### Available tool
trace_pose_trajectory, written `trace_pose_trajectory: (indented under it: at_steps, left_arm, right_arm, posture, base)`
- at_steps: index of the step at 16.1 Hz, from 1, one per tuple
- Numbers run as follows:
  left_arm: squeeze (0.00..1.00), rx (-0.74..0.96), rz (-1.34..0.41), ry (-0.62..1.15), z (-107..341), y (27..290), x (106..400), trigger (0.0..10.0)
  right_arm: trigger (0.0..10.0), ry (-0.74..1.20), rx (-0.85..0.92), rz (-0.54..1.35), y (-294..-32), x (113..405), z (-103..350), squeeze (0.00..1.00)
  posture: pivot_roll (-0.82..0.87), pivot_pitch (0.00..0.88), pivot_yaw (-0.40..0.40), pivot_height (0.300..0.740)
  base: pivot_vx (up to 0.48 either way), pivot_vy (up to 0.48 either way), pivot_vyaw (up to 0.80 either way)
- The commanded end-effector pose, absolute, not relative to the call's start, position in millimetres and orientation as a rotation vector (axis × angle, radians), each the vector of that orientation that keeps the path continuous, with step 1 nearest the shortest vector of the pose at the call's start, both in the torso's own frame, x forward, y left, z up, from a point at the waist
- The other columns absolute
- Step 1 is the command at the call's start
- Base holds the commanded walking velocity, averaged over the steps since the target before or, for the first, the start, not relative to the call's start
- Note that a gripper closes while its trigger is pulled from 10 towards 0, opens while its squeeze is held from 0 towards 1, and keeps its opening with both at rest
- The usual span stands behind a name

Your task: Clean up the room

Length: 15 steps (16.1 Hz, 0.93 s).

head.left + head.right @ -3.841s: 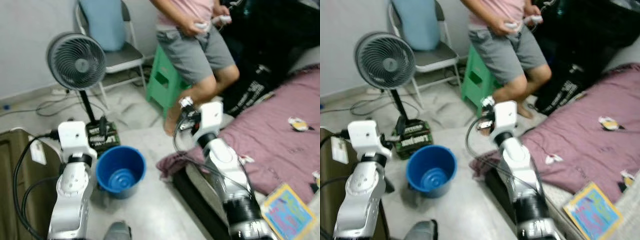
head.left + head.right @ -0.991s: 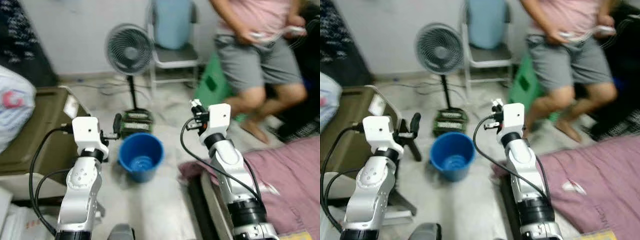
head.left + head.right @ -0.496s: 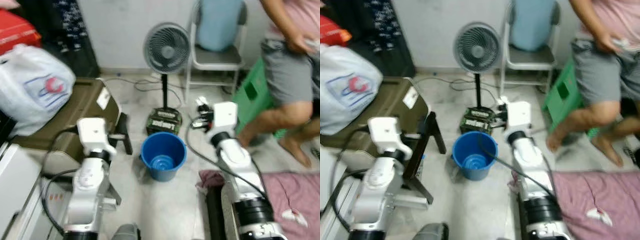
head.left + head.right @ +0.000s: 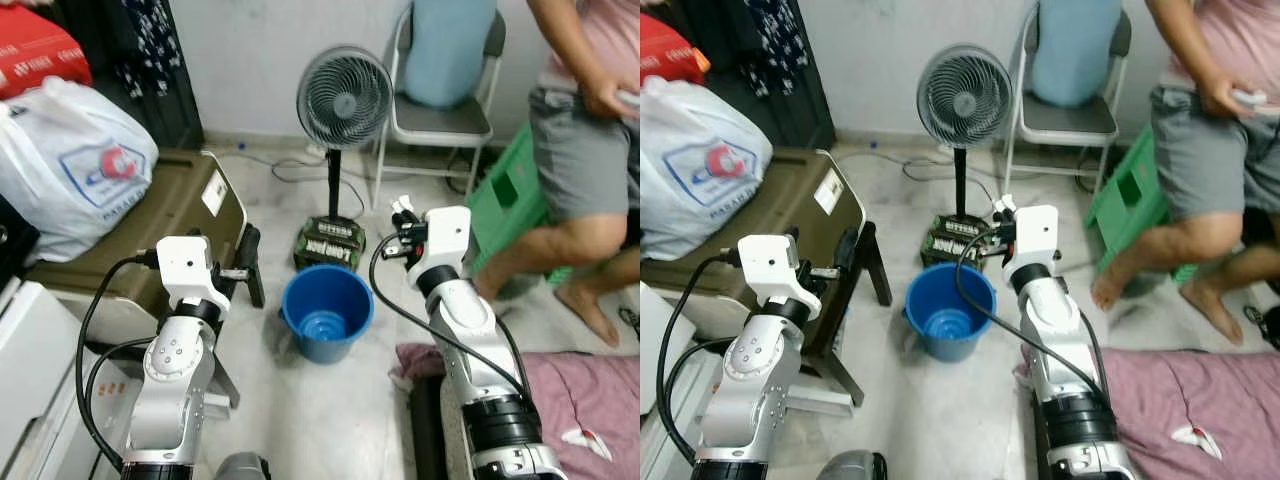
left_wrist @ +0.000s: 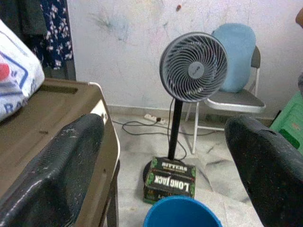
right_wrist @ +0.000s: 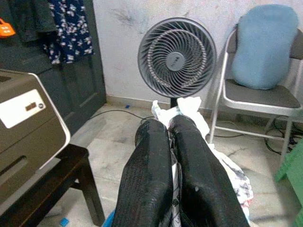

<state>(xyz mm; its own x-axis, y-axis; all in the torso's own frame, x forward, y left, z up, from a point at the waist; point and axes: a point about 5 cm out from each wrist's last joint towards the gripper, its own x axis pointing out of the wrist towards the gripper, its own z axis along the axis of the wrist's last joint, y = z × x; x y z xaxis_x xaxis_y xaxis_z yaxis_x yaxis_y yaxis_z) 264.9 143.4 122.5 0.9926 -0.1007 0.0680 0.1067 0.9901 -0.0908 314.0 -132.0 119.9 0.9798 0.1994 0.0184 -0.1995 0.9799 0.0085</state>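
Observation:
My right gripper [image 6: 170, 124] is shut on a crumpled white wrapper [image 6: 189, 106] with dark print; a scrap of it sticks out past the fingertips. It hangs just to the right of and above a blue bucket [image 4: 327, 310] that stands on the pale floor. My left gripper [image 5: 163, 125] is open and holds nothing. It sits to the left of the bucket, beside the brown cabinet [image 4: 150, 215]. The bucket's rim [image 5: 182, 213] shows between the left fingers.
A grey standing fan [image 4: 344, 98] and a green Long Jack box [image 4: 330, 243] stand behind the bucket. Behind them is a folding chair [image 4: 440, 120] with a blue cushion. A person [image 4: 585, 140] sits on a green stool [image 4: 515, 205] at right. A white plastic bag [image 4: 75, 160] lies on the cabinet, and a purple blanket [image 4: 580, 390] lies at the lower right.
The camera has swung left since the earliest frames, bringing the cabinet and bag into view. The right gripper keeps its hold on the wrapper; both arms have moved.

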Motion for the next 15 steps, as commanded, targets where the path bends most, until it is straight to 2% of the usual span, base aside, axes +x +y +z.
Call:
trace_pose_trajectory:
  at_steps: [1, 13, 15]
  left_arm:
    - [0.00, -0.092, -0.107, -0.079, 125.4, 144.8, 264.4, 10.0]
    - [0.00, -0.092, -0.110, -0.085, 126.5, 143.0, 265.8, 10.0]
    - [0.00, -0.072, -0.065, -0.079, 125.6, 145.4, 266.7, 10.0]
  right_arm:
    - [10.0, -0.025, 0.010, 0.205, -131.4, 315.7, 122.5, 0.00]
    - [10.0, -0.030, 0.018, 0.210, -131.5, 317.2, 122.9, 0.00]
    - [10.0, -0.034, 0.012, 0.208, -131.6, 317.6, 123.4, 0.00]
  posture:
    - [0.02, 0.020, -0.020, 0.740]
    - [0.02, 0.022, -0.022, 0.740]
    - [0.02, 0.024, -0.022, 0.740]
  base:
    - [0.375, 0.000, 0.00]
    - [0.374, 0.000, 0.00]
    - [0.000, 0.000, 0.00]
